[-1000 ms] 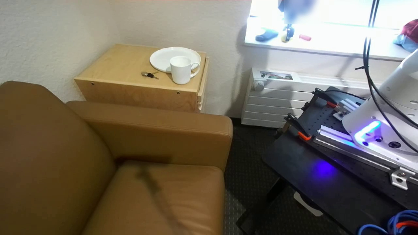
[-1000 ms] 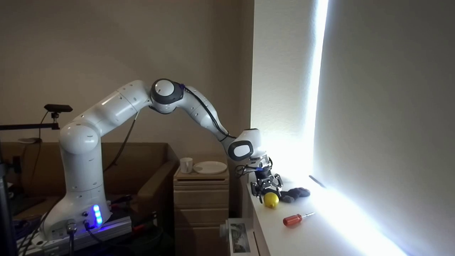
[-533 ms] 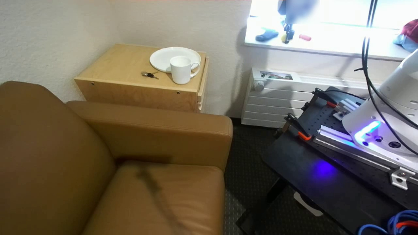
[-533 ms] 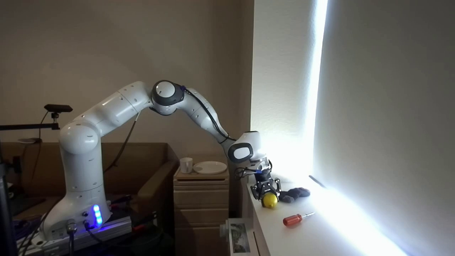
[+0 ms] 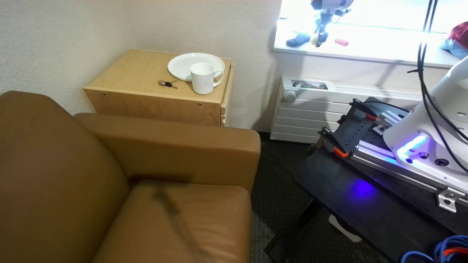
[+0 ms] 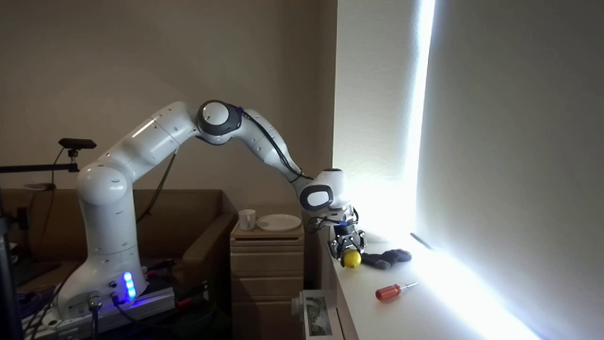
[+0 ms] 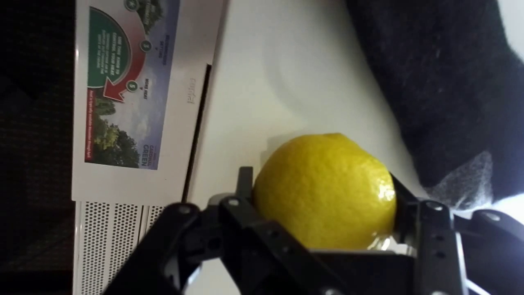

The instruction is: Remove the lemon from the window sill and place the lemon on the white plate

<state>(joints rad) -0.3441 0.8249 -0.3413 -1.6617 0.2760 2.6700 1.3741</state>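
The yellow lemon [image 7: 327, 196] sits squeezed between the two black fingers of my gripper [image 7: 323, 184], one pressed to each side of it. In an exterior view the gripper [image 6: 350, 257] points down with the lemon [image 6: 351, 259] at its tips, over the far end of the white window sill [image 6: 377, 316]. It looks slightly raised, though the gap beneath is hard to judge. Glare washes out the gripper and lemon in an exterior view. The white plate [image 5: 179, 67] lies on a wooden cabinet [image 5: 135, 73], away from the sill; the wrist view does not show it.
A white mug [image 5: 202, 80] stands at the plate's front edge, with keys [image 5: 168, 84] beside it. Dark socks [image 6: 389, 258] and a red screwdriver [image 6: 389, 293] share the sill. Below is a white radiator [image 5: 307, 120]; a brown sofa [image 5: 175, 157] fronts the cabinet.
The fingers stood apart above the lemon a second ago, then came down and closed around it. Since then gripper and lemon have moved up and left in an exterior view.
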